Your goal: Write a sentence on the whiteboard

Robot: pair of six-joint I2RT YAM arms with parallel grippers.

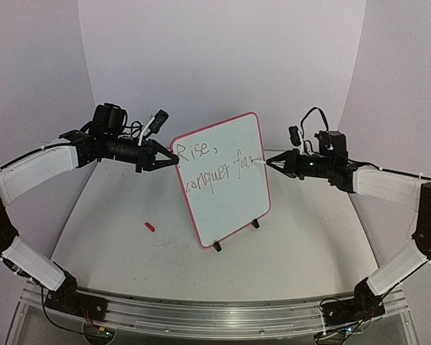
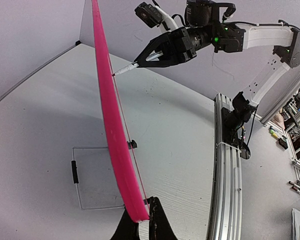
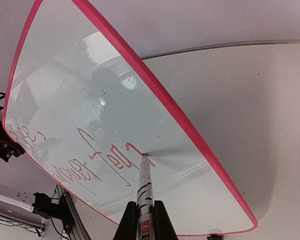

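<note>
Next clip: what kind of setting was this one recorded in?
Probably a robotics lab test cell. Plain white backdrop panels enclose the table, an aluminium mounting rail runs along its near edge, and cluttered workshop shelves show beyond it in the left wrist view.

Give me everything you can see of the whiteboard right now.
The whiteboard is a glossy white rectangle with rounded corners and a thin red rim, standing near upright on two small black feet on the table. Two lines of red handwriting cross its upper part. The left tool is shut on its left edge; the marker in the right tool touches its face by the right edge.
</note>
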